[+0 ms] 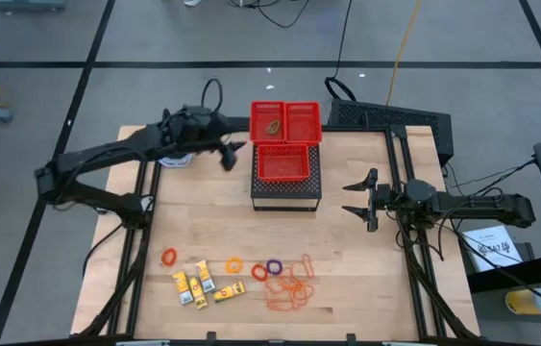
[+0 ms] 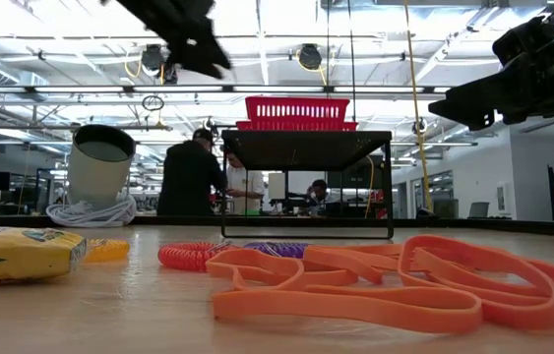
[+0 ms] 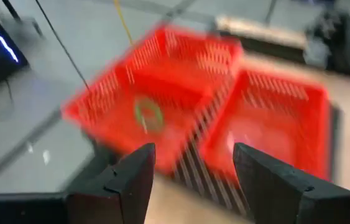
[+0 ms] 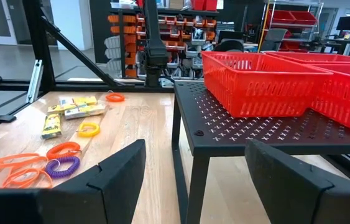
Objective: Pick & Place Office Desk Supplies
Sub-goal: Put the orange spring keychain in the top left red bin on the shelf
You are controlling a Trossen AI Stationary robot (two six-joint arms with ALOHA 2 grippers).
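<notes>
A green ring (image 3: 148,115) lies in the far left red basket (image 1: 270,120). My left gripper (image 1: 232,154) hovers open just left of the baskets, above the table, with nothing between its fingers (image 3: 131,180). Near the front edge lie an orange ring (image 1: 169,257), four yellow packets (image 1: 203,284), a yellow ring (image 1: 234,264), a red ring (image 1: 258,273), a purple ring (image 1: 273,266) and a heap of orange rubber bands (image 1: 289,290). My right gripper (image 1: 355,197) waits open to the right of the stand.
Three red mesh baskets sit on a black perforated stand (image 1: 286,192) at the table's far middle. A round container (image 2: 99,162) stands at the far left, with a white cord around its base. People stand in the room beyond the table.
</notes>
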